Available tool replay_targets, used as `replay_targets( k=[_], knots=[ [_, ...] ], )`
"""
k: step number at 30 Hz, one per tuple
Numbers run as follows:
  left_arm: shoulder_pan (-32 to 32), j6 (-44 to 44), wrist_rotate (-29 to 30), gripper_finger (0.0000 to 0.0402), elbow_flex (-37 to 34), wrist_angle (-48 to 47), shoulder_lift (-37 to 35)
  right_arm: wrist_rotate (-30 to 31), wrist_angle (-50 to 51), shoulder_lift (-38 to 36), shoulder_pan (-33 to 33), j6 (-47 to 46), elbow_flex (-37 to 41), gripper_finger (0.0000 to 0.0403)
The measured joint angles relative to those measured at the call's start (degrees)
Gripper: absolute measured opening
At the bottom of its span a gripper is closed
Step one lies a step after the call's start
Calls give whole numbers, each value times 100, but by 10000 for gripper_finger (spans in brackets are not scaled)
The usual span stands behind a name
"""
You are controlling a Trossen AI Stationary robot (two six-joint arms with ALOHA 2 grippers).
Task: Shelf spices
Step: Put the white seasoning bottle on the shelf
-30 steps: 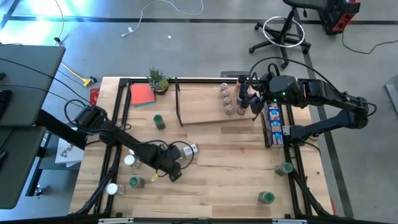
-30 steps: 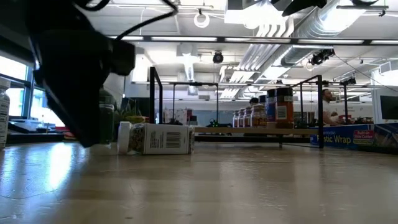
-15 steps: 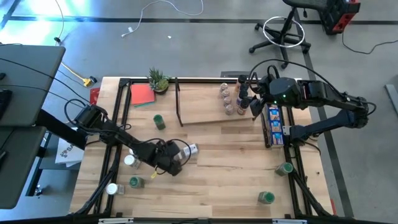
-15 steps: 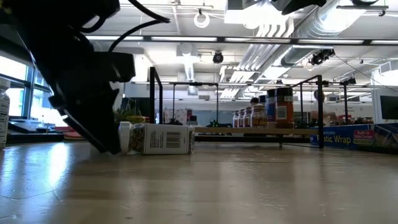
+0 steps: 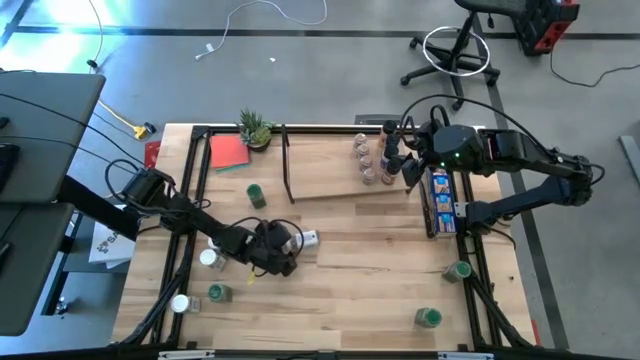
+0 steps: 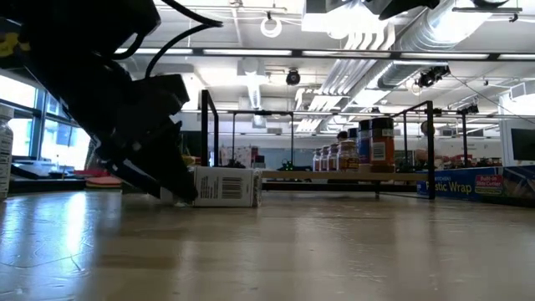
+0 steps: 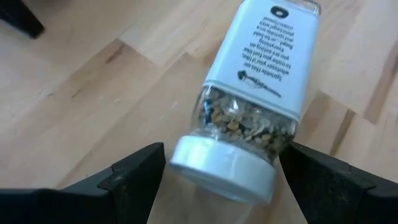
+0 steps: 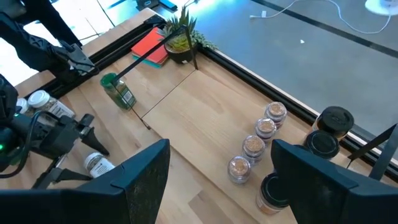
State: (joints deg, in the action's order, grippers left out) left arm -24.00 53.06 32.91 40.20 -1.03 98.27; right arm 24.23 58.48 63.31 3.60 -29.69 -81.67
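Note:
One spice jar (image 7: pixel 252 99) with a white label lies on its side on the table, its white cap (image 7: pixel 221 173) toward my left gripper (image 7: pixel 225 149). That gripper is open and slants down; its fingers stand on either side of the cap, with narrow gaps showing. In the high view the jar (image 5: pixel 306 238) is left of the table's middle. My right gripper (image 8: pixel 221 149) hangs open above the shelf (image 5: pixel 340 178), a low light-wood rack at the far middle. Several jars (image 5: pixel 366 160) stand upright on the shelf's right end.
Loose jars sit around the table: a green one (image 5: pixel 257 195), a white-topped one (image 5: pixel 210 258), two at the near left (image 5: pixel 198 297) and two at the near right (image 5: pixel 443 294). A long blue box (image 5: pixel 440 198) lies right of the shelf. A potted plant (image 5: pixel 254 128) and a red pad (image 5: pixel 228 152) sit far left.
My left gripper has gone down and toward the table's far edge, up to the lying jar's cap end, tipping further downward as it went. The jar has stayed where it lay.

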Motion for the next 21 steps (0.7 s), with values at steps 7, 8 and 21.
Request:
replay_targets(
  k=[7, 8, 21],
  knots=[
    [6, -103, -340, 284, -4, 171, 1, 105, 0, 3, 0, -22, -1, 275],
    [4, -57, -357, 273, -1, 172, 1, 107, 0, 7, 0, -3, -1, 275],
    [24, 1562, -1872, 193, 437, 500, -68, 105, 0, 13, 0, 10, 0, 275]
  ],
)
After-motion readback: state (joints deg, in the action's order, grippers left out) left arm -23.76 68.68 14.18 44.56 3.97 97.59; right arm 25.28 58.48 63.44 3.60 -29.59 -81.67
